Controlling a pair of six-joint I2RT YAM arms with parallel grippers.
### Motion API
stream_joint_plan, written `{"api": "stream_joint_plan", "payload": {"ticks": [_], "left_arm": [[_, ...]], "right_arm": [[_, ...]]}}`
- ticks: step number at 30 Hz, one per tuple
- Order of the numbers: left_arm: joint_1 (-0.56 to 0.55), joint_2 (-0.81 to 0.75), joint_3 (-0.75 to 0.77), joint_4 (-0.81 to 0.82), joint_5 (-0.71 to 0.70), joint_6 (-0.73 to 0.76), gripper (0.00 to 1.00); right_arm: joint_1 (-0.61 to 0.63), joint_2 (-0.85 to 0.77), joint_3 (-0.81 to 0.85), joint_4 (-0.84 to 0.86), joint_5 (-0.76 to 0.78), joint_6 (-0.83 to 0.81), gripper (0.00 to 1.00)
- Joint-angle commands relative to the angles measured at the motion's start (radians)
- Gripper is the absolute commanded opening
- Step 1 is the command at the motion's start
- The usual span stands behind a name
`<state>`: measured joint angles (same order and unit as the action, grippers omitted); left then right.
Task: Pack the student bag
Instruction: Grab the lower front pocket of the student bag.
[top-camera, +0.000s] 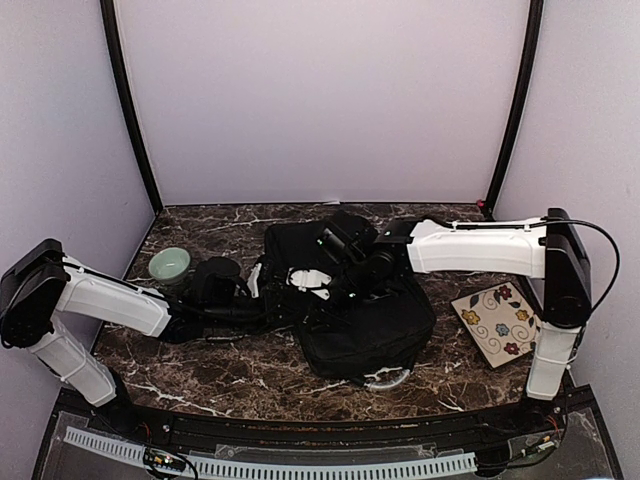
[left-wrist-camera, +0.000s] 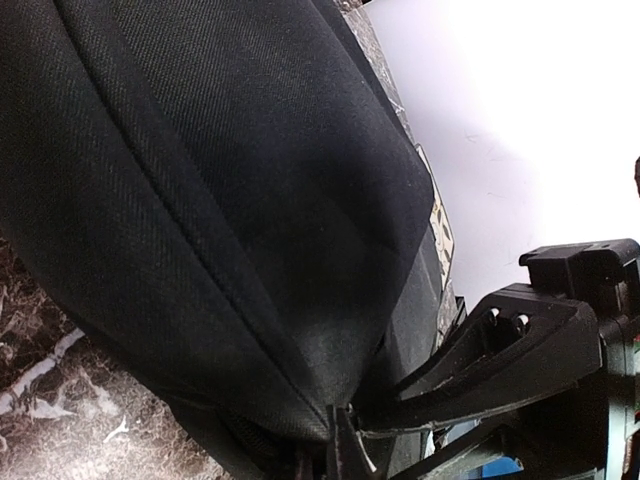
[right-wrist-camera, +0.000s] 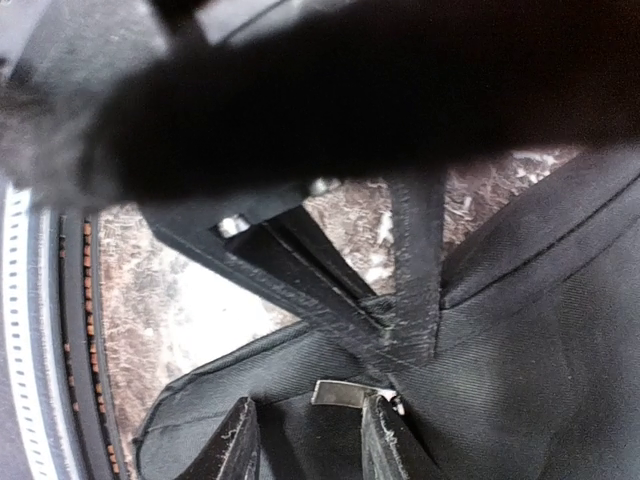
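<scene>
Bag (top-camera: 385, 325) lies on the table (top-camera: 200, 370); your left gripper (left-wrist-camera: 325, 455) is closed on its edge, your right gripper (right-wrist-camera: 315, 440) is partly open over it, holding nothing.

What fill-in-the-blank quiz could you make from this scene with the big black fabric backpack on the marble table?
The small round bowl left of the large black fabric backpack is pale ___. The flat square tile right of the backpack is decorated with ___. The right gripper, over the backpack, has its jaws standing ___.
Missing words: green; flowers; open.
</scene>
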<state>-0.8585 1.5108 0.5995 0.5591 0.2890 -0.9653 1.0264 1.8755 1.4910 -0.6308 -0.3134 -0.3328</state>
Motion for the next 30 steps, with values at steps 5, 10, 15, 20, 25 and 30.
{"api": "stream_joint_plan", "payload": {"ticks": [5, 10, 15, 20, 25, 30], "left_arm": [[-0.017, -0.04, 0.008, 0.149, 0.055, 0.014, 0.0], [-0.017, -0.036, 0.007, 0.16, 0.056, 0.01, 0.0], [-0.017, -0.018, 0.013, 0.177, 0.062, 0.002, 0.0], [-0.017, -0.013, 0.012, 0.182, 0.065, -0.003, 0.0], [-0.017, -0.017, 0.006, 0.169, 0.052, -0.001, 0.0], [-0.016, -0.016, 0.003, 0.153, 0.038, 0.004, 0.0]], "right_arm": [[0.049, -0.048, -0.048, 0.12, 0.341, -0.012, 0.36], [0.076, -0.071, -0.068, 0.15, 0.372, -0.039, 0.37], [0.094, -0.066, -0.069, 0.171, 0.419, -0.026, 0.36], [0.095, -0.06, -0.046, 0.163, 0.462, -0.011, 0.27], [0.092, -0.074, -0.056, 0.157, 0.46, -0.012, 0.08], [0.079, -0.09, -0.063, 0.147, 0.452, 0.01, 0.01]]}}
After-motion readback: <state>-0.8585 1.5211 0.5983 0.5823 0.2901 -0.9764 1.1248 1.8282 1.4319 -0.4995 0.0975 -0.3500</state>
